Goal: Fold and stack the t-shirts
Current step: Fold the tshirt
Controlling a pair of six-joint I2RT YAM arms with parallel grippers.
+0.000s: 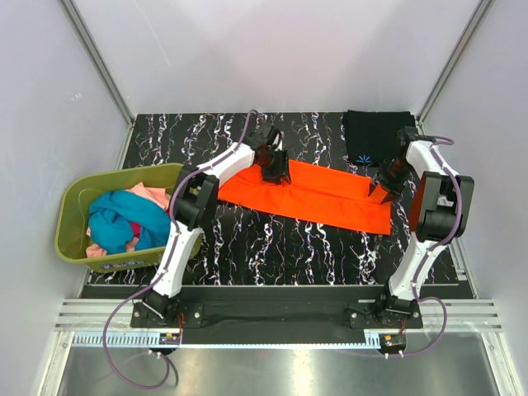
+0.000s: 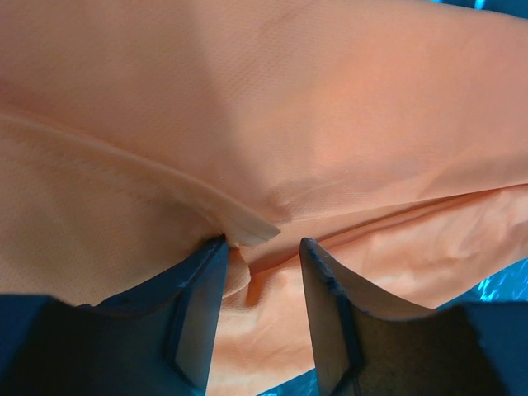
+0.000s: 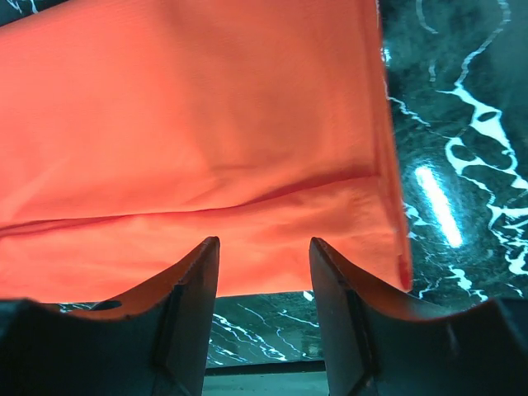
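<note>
An orange t-shirt [image 1: 322,194] lies folded into a long strip across the black marbled table [image 1: 272,243]. My left gripper [image 1: 276,175] is over the strip's left part. In the left wrist view it [image 2: 262,247] is open, its fingertips resting on the orange cloth [image 2: 289,124], with a fold edge by the left finger. My right gripper [image 1: 381,191] is at the strip's right end. In the right wrist view it [image 3: 264,243] is open just above the cloth's [image 3: 206,124] near edge, holding nothing. A folded black t-shirt [image 1: 375,136] with a light-blue mark lies at the back right.
An olive-green basket [image 1: 70,202] at the left edge holds a teal shirt [image 1: 124,216] and pink cloth [image 1: 150,194], with a bit of red below. White walls close in the back and sides. Bare marbled table [image 3: 462,124] shows right of the shirt's end.
</note>
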